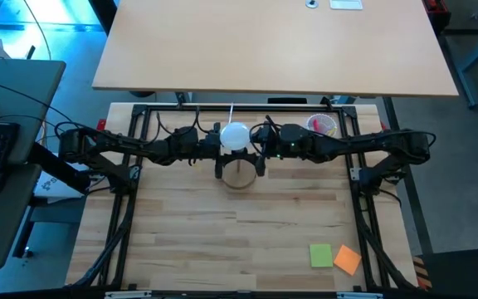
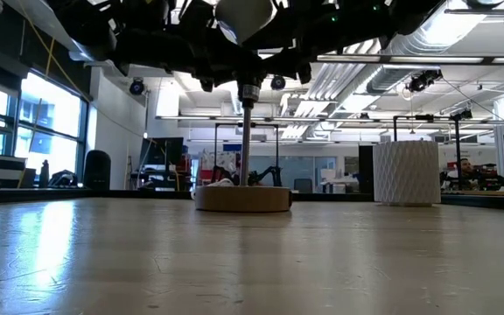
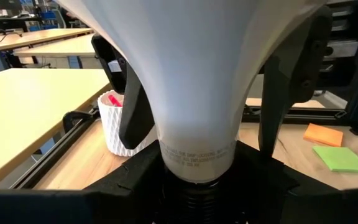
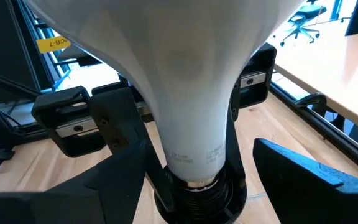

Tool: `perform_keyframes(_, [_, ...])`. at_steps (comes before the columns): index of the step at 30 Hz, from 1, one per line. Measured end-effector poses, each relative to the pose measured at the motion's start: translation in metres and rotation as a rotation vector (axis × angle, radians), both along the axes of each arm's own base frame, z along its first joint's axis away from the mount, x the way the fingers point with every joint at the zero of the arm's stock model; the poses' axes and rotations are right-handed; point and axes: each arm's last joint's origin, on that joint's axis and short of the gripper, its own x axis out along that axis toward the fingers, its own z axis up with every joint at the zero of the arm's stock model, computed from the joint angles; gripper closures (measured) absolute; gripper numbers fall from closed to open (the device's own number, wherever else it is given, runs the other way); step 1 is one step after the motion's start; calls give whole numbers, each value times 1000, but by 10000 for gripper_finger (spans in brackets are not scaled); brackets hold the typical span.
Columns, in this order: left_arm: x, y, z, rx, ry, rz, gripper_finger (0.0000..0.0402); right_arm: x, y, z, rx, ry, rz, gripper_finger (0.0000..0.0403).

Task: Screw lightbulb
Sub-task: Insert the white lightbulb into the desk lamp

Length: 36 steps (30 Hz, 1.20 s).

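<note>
Both arms met over mid-desk, at the small white frosted lightbulb point(image 1: 234, 135). The bulb stood upright, its narrow pale screw base sitting in the black socket point(image 4: 199, 194) atop a thin post on the round wooden stand point(image 2: 242, 198).

Left jaws point(image 3: 185, 180): the black fingers point(image 3: 129, 186) sat low, closed in around the black socket right under the bulb's neck, jaws partly open. They held the socket, not the glass.

Right jaws point(image 4: 197, 174): spread wide, one finger point(image 4: 110, 180) on each side of the bulb's neck, with visible gaps. No contact with the bulb as far as I could see, nothing held.

Beyond the right jaws, near the desk's far edge, sat a white ribbed cup point(image 1: 321, 124) with pink items inside. A green sticky note point(image 1: 320, 255) and an orange one point(image 1: 348, 259) lay side by side, well apart from both jaws, at the near right of the light wooden desk point(image 1: 222, 241).
</note>
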Motion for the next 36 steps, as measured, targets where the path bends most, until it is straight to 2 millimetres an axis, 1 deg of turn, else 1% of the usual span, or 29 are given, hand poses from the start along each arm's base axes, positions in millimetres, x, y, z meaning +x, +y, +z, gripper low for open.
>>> perform_keyframes(5, [0, 0, 0, 1, 0, 0, 229, -4, 1, 4, -21, 9, 5, 114])
perform_keyframes(11, [0, 0, 0, 9, 1, -2, 229, -14, 2, 17, -60, 1, 11, 114])
perform_keyframes(15, [0, 0, 0, 8, 1, -2, 229, -14, 2, 16, -66, 20, 12, 114])
perform_keyframes(20, [0, 0, 0, 10, 2, -3, 229, -16, 2, 10, -72, 87, 18, 114])
perform_keyframes(25, [0, 0, 0, 8, 2, -3, 229, -21, 3, 16, -79, 76, 19, 114])
perform_keyframes(30, [0, 0, 0, 9, 1, -4, 229, -33, 2, 25, -76, 95, 10, 114])
perform_keyframes(33, [0, 0, 0, 10, 2, -4, 229, -37, 2, 25, -76, 122, 11, 114])
perform_keyframes(36, [0, 0, 0, 9, 3, -4, 229, -37, 3, 19, -74, 96, 30, 114])
